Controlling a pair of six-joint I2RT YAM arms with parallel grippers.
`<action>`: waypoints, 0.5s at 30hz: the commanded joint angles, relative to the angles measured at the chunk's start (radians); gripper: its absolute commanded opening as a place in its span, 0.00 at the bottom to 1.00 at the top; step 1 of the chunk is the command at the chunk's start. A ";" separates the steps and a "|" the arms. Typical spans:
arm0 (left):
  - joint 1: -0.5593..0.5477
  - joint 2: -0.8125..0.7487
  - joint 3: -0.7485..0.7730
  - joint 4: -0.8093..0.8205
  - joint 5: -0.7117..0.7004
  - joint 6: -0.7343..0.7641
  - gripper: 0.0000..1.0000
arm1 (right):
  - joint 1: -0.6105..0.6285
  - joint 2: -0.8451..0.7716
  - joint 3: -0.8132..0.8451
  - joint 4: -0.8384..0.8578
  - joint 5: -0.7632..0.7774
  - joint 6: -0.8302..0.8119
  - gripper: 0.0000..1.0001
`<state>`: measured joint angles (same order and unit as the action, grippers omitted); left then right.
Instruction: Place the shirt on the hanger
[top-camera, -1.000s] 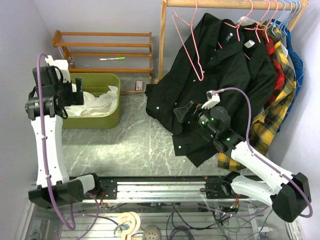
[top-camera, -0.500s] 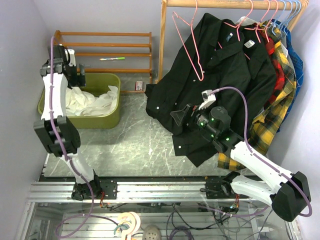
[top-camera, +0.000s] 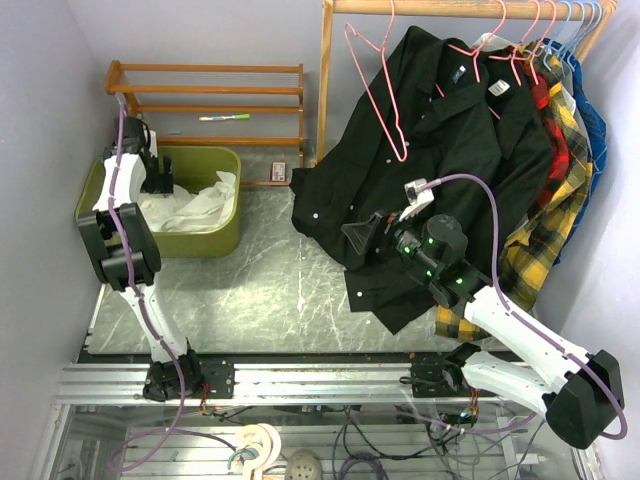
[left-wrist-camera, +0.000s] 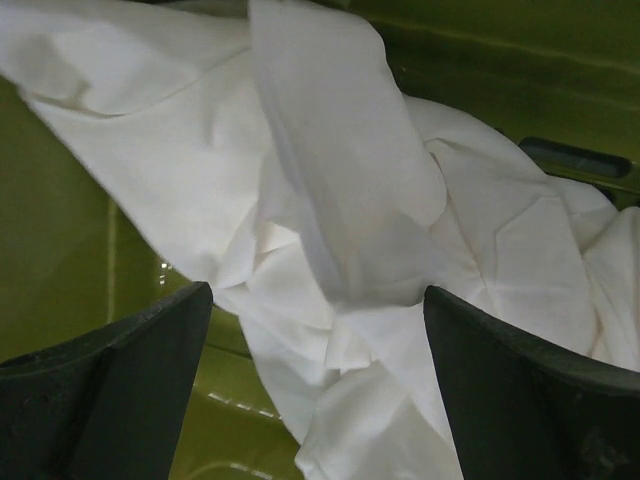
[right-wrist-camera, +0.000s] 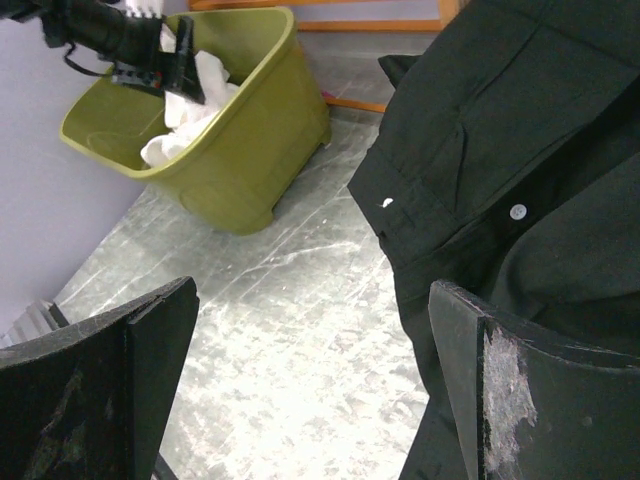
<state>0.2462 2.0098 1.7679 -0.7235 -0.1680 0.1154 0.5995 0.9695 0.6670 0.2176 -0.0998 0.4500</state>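
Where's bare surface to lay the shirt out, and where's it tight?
Free: marble tabletop between green bin and black shirt, down to the rail. Crowded: bin, filled by white shirt with left hand over it; right side under black shirt.

No writing can be read in any of the views. The black shirt (top-camera: 440, 150) has a small blue tag (top-camera: 457, 72) at its collar, and a white tag (top-camera: 497, 88) shows just beside its shoulder. Both are too small to show any letters or numbers.
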 joint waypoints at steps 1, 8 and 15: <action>0.005 0.048 -0.039 0.079 0.001 0.005 0.98 | -0.001 0.001 -0.008 0.030 -0.037 -0.019 1.00; 0.004 0.063 -0.057 0.075 0.035 -0.001 0.16 | 0.000 0.007 -0.001 0.031 -0.042 -0.035 1.00; -0.029 -0.215 0.072 -0.054 0.210 0.042 0.07 | -0.001 0.021 -0.016 0.062 -0.061 -0.025 1.00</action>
<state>0.2417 2.0224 1.7096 -0.7197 -0.0757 0.1253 0.5995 0.9829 0.6670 0.2245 -0.1398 0.4305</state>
